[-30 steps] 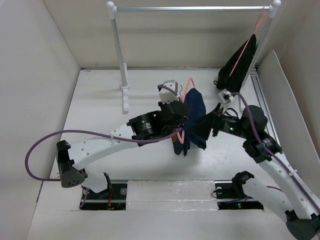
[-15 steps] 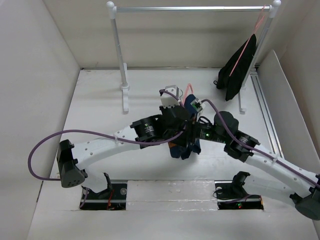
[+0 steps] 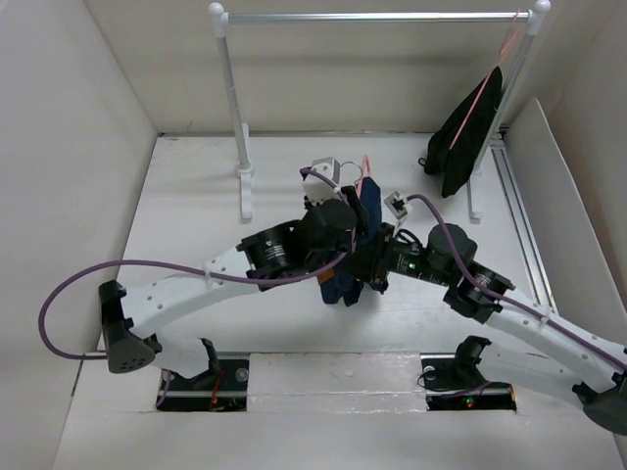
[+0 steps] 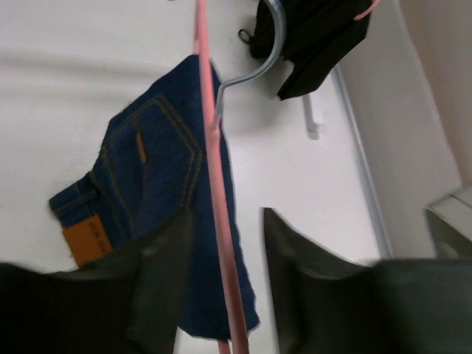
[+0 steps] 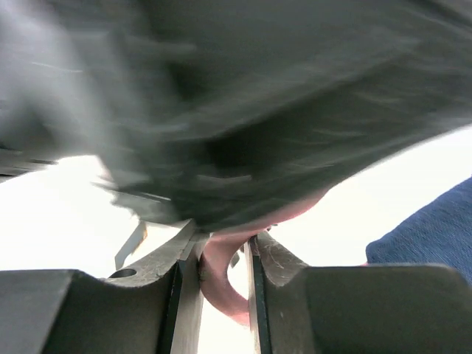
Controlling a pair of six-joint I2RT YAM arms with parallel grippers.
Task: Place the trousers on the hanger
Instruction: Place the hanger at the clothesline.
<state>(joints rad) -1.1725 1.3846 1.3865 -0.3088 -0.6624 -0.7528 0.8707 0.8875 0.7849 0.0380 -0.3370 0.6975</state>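
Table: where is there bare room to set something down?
Bare table lies left of the rack post, and along the far edge between that post and the black garment. The centre is crowded: left hand, right hand, hanger and trousers meet there.

Matt denim trousers (image 4: 155,169), smooth pink plastic hanger (image 4: 218,184), shiny metal hook (image 4: 279,33)

Bright, even overhead light floods the white worktop (image 3: 196,206), shadows soft. The right wrist view smears with motion blur above the hanger (image 5: 221,284); the left end effector (image 4: 226,217) looms dark, unfocused.
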